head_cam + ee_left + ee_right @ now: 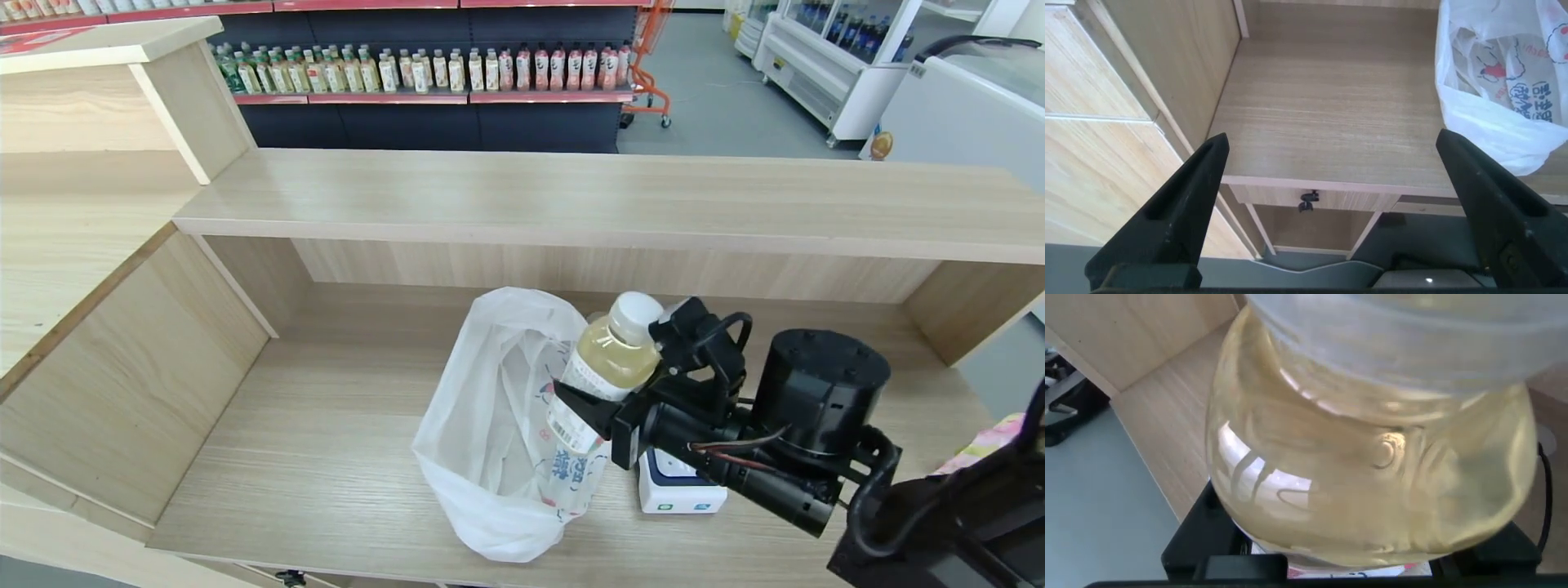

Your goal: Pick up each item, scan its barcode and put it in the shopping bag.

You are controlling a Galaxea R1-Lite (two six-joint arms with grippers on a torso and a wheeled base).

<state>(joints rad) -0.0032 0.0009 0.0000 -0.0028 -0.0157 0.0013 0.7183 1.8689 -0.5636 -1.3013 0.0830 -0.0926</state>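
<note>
Pale-yellow liquid fills the drink bottle (611,355), which the right gripper (600,388) clamps across its labelled middle. It hangs tilted, white cap up and away, base down at the right rim of the white shopping bag (482,425), whose mouth opens just leftward. The scanner (679,492) sits on the counter (326,457) under that arm. The left gripper (1331,145) hangs near the counter's front edge, fingers spread wide and holding nothing.

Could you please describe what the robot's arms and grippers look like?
Both grippers are matte black. The left gripper has two long, flat jaws tapering to wedge tips. The right arm is black with a fat cylindrical joint, thin reddish wires along the wrist and a looped black cable near the right gripper.
</note>
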